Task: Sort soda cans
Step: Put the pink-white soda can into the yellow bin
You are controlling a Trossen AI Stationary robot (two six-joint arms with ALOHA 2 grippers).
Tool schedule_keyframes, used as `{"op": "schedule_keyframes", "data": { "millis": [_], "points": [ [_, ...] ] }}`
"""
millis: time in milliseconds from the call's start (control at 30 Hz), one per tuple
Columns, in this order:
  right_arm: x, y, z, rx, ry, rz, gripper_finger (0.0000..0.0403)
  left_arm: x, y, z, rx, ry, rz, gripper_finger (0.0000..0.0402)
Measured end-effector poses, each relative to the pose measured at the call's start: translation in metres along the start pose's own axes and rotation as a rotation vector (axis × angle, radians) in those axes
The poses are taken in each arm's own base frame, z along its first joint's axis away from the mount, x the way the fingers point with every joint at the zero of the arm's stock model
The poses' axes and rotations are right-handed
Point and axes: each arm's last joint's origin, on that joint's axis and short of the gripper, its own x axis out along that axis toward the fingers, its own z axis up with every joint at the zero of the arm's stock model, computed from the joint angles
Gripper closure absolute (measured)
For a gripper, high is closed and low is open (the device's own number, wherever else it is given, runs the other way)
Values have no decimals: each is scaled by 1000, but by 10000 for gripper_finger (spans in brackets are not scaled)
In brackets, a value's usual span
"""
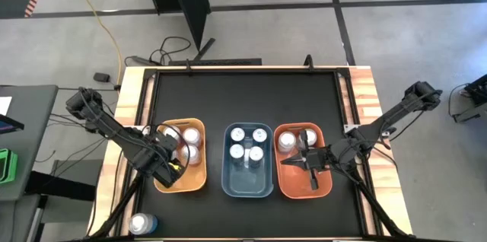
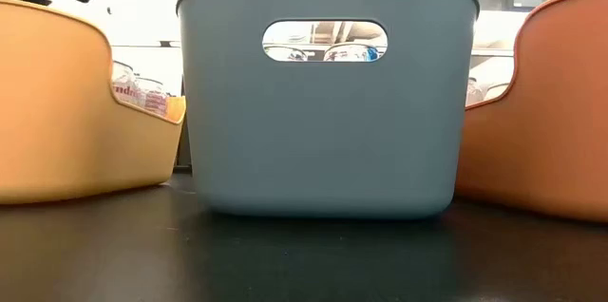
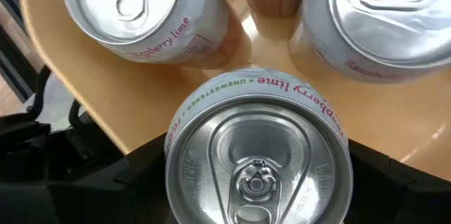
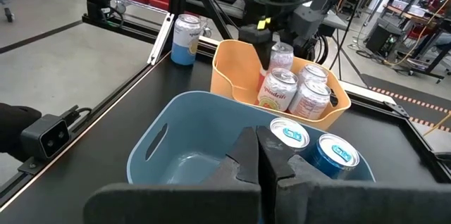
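The left gripper [image 1: 172, 167] hangs inside the orange bin [image 1: 199, 183] at its near-left corner, jaws spread around an upright can [image 3: 257, 157], one finger on each side of the body. That can stands with its long axis vertical and its silver top facing the wrist camera. Just beyond the jaws stand three more cans [image 1: 192, 134], two against the far wall and one to the right, so the gripped can has open floor only on the near side.

The right gripper [image 1: 303, 160] hovers over the red-orange bin [image 1: 326, 189], jaws pressed together and holding nothing. One can [image 1: 287, 141] stands in the far-left corner and another beside it, partly hidden by the gripper; the rest of that bin lies open.

The blue bin [image 1: 266, 189] between them holds four cans [image 1: 247, 142] in its far half. The high view shows a blue-and-white can [image 1: 142, 224] standing off the mat by the table's near-left edge; the right wrist view shows it upright. The low view shows mostly bin walls, with parts of some cans.
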Motion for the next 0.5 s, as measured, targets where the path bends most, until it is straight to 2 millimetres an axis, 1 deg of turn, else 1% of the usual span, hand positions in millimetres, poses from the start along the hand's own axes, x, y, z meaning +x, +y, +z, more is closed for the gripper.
{"op": "schedule_keyframes", "data": {
  "millis": [233,500],
  "points": [
    [0,0,0,1,0,0,398,16,-1,-3,-15,8,0,107],
    [0,0,0,0,0,0,398,18,-1,-3,-2,-8,2,104]
  ]
}}
